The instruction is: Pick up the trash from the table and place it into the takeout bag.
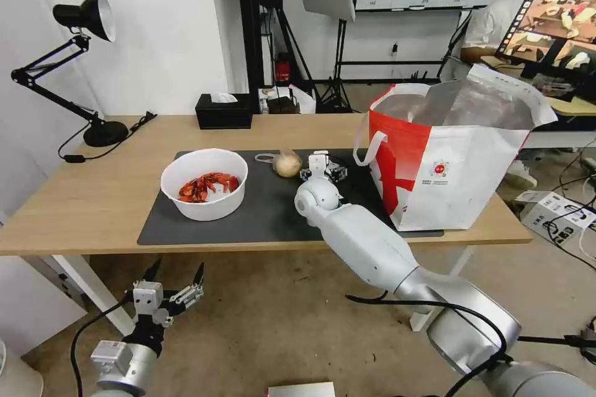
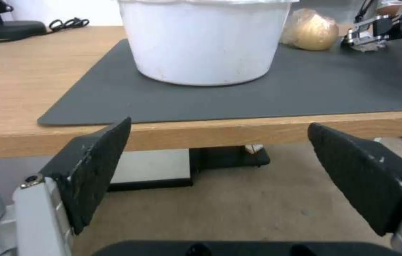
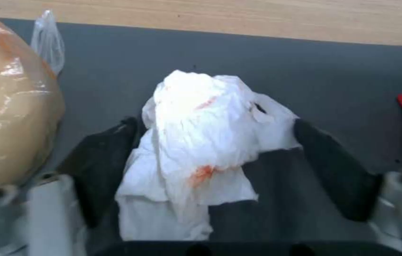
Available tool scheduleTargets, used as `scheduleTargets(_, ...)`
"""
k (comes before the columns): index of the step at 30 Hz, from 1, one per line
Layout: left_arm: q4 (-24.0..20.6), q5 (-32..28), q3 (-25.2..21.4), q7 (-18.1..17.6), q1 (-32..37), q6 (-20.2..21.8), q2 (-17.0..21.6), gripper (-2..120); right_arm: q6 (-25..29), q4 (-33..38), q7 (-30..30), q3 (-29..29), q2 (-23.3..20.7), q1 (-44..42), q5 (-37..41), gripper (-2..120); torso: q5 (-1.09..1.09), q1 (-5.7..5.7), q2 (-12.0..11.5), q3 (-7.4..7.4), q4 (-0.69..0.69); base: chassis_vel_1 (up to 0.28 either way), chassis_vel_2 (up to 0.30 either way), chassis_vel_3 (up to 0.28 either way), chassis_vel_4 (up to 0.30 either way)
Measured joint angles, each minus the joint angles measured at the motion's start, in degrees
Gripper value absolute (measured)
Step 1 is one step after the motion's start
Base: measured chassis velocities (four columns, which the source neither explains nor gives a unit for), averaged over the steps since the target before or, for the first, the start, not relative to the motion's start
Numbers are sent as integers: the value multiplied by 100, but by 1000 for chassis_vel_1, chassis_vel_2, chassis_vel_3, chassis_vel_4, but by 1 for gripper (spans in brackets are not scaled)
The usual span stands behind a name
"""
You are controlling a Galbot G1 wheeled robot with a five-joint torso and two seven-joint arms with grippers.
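On the dark grey mat (image 1: 261, 217) of the table (image 1: 93, 198) my right gripper (image 3: 216, 124) is lowered and open. Its black fingers (image 3: 101, 160) straddle a crumpled white tissue (image 3: 201, 142) stained orange. The clear-bagged beige ball (image 1: 287, 164) lies right beside that gripper (image 1: 323, 169). A white round bowl (image 1: 203, 183) of red shells stands on the mat's left half. At the table's right end the red-and-white takeout bag (image 1: 453, 167) stands with its mouth wide. My left gripper (image 1: 174, 285) hangs open below the table's front edge, facing the bowl (image 2: 206, 42).
A black tissue box (image 1: 223, 111) sits at the table's far edge and a black desk lamp (image 1: 99, 130) with its cable at the far left. The bag's white loop handle (image 1: 366, 142) hangs toward my right gripper. Bare wood lies left of the mat.
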Motion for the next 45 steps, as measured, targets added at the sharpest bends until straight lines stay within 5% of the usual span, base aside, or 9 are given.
scheduleTargets(22,30,-4,65,2,-31,-1,13,100,361,107,-122,-17,-64,-151,-389,2,0,0,-1,2,-3,0,0,0,0)
scheduleTargets(32,36,-9,52,2,-38,-6,22,100,914,508,-128,55,-176,-281,-950,0,0,1,-1,1,0,0,0,0,0)
scheduleTargets(45,-10,-16,-27,0,53,-18,-29,100,1462,3068,-346,315,-1230,-1311,-1585,0,1,0,-1,0,-1,0,0,0,0)
